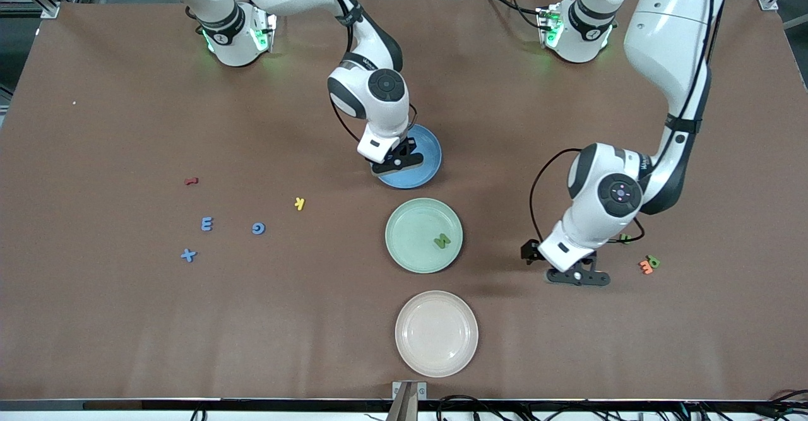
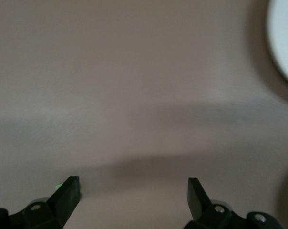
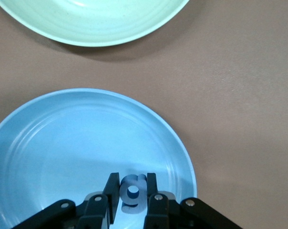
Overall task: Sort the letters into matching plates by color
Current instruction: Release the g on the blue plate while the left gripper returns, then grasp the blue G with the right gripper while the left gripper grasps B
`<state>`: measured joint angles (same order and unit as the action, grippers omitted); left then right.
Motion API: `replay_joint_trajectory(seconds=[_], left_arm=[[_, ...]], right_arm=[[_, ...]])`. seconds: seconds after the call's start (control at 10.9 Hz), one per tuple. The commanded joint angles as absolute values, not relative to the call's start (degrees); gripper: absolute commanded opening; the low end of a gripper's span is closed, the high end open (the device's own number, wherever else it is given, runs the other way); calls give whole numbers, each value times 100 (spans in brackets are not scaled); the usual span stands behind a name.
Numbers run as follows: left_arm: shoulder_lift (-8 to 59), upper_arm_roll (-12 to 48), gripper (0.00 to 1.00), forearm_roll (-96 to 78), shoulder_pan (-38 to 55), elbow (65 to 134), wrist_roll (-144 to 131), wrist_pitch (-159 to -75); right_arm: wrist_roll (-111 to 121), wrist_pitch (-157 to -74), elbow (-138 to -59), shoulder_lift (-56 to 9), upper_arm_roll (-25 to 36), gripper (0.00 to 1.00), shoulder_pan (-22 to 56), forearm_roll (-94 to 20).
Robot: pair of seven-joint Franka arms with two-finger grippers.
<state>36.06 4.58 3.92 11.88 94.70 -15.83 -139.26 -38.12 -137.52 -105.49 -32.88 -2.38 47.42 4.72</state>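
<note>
Front view: three plates run in a line down the middle of the table. The blue plate lies farthest from the camera, the green plate at its 6 o'clock, and the cream plate at 6 o'clock again, nearest the camera. A green letter lies in the green plate, toward its 3 o'clock rim. The right gripper hangs over the blue plate, covering its 9 o'clock part. The left gripper hangs over bare table toward the left arm's end, at about 4 o'clock from the green plate; an orange letter and a green letter lie touching each other near it, at its 2 o'clock. Toward the right arm's end lie a red letter, a yellow letter, and three blue letters: an E, a G and an X.

Left wrist view: the left gripper's fingertips stand wide apart with nothing between them, over brown table; a pale plate rim shows at the edge.

Right wrist view: the right gripper's jaws are opening around a small blue letter g, held just above the blue plate's inside; the green plate's rim shows near the blue one
</note>
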Motion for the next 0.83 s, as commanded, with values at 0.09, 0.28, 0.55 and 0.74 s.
replay_joint_trajectory(seconds=[0.09,0.28,0.55,0.74], left_arm=[[3858,501,97,545,1178,9475,-2996,-13887],[3894,501,97,545,994,9475,-2971,-13887],[3920,492,96,554,967,9492,-2839,-13869],[3929,449,96,632,932,9553,-2821,-13869]], right_arm=[[-4254,-13649,-10389,-3331,-272,100,4764,536],[-4210,-13685,-10397,-3296,-272,100,4746,571],[-4219,-13580,-10441,-3077,-246,100,4458,563],[-4140,-13386,-10415,-2980,-237,100,4089,563]])
